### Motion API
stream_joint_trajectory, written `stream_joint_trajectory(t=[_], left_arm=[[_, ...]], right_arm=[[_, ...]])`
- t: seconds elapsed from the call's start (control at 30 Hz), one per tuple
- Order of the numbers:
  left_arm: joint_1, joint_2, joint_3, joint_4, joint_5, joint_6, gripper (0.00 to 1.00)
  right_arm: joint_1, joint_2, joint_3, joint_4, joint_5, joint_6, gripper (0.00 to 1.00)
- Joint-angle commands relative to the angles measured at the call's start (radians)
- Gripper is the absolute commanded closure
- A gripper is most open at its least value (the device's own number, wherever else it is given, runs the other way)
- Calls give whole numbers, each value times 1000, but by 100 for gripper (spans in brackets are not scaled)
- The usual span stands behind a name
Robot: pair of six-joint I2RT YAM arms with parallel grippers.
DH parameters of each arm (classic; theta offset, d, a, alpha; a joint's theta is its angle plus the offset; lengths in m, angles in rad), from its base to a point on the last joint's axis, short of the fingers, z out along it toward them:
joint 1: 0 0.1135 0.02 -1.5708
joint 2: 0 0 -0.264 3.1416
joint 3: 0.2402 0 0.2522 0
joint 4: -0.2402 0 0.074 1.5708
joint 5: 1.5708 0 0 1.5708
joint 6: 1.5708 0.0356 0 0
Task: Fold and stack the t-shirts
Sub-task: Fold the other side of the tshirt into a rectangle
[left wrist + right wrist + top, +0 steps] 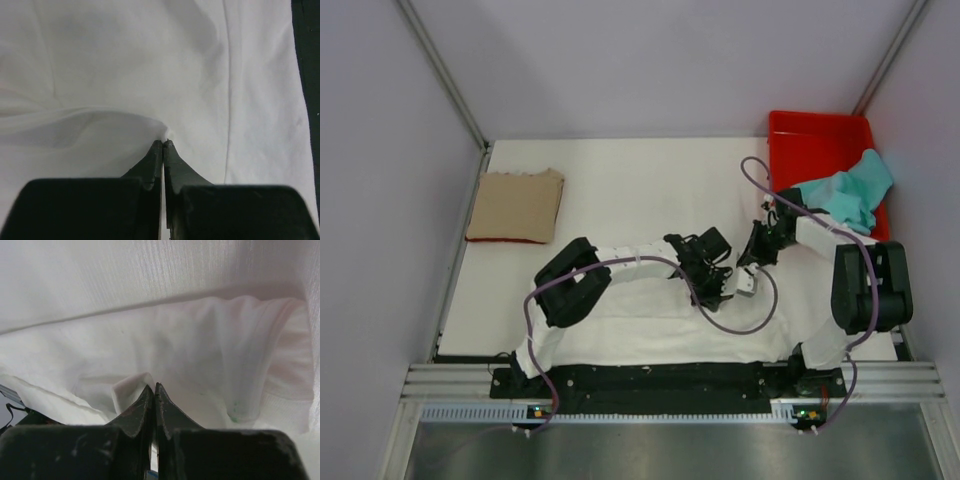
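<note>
Top external view: the white t-shirt [660, 335] lies rumpled on the table [620, 175] toward 6 o'clock, close to the arm bases. Both arms reach in over it and hide much of its middle. The left gripper [717, 285] and right gripper [750, 272] sit just beside each other above the shirt's far edge. A purple cable [740, 325] loops over the left gripper, above the cloth.

On the left wrist view the jaws are clenched on a small raised pinch of white cloth, with creases running away toward 9 o'clock. On the right wrist view the jaws are likewise clamped on a folded lip of the same shirt, and a bunched hem rises at 2 o'clock.

The tan t-shirt [515, 205] rests folded at the table's 10 o'clock, well apart. The teal t-shirt [850, 190] drapes over the right rim of the red bin [815, 135] at 2 o'clock, just beyond the right forearm.
</note>
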Motion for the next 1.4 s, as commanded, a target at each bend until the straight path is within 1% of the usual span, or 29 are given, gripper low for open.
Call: stream_joint_trajectory(t=[0.0,0.07,0.17,0.3,0.4,0.5,0.6,0.7,0.77,0.8,0.87,0.93,1.0,1.07,1.1,1.17,1.23,1.27,1.33,1.37], left_arm=[[24,-32,110,-139,21,-17,100],[59,-61,138,-207,65,-6,100],[104,-118,132,-284,125,31,100],[116,-167,96,-360,137,97,100],[124,-173,75,-399,180,120,100],[150,-187,55,-440,243,140,100],[161,-198,9,-419,277,148,100],[161,-181,-40,-335,292,114,100],[161,-166,-66,-293,282,91,100],[161,-156,-69,-290,282,89,100],[161,-144,-77,-291,294,97,100],[159,-136,-82,-291,303,105,100],[158,-130,-82,-295,311,114,100],[153,-127,-85,-301,315,129,100],[150,-126,-88,-307,318,141,100],[147,-121,-94,-325,322,164,100],[144,-116,-99,-334,320,190,100],[142,-113,-100,-331,319,192,100],[142,-104,-94,-331,314,192,100],[142,-98,-89,-333,314,194,99]], right_arm=[[-9,-82,0,-46,5,-14,100],[-7,-105,6,-100,30,-29,100],[-7,-166,-4,-186,44,-50,100],[20,-243,-52,-278,88,-51,100],[34,-281,-104,-327,82,-28,100],[40,-356,-148,-359,82,8,100],[68,-399,-199,-344,76,72,100],[85,-353,-207,-326,64,107,100],[83,-359,-225,-326,91,118,100],[83,-367,-239,-324,93,129,94],[85,-369,-256,-327,85,146,76],[85,-369,-268,-352,64,153,62],[83,-410,-273,-404,61,157,57],[85,-483,-248,-482,85,161,56],[83,-523,-222,-522,108,164,56],[83,-574,-158,-534,154,170,57],[85,-576,-132,-464,177,187,62],[85,-556,-132,-411,168,193,69],[85,-479,-135,-267,110,190,94],[85,-427,-129,-223,95,187,100]])
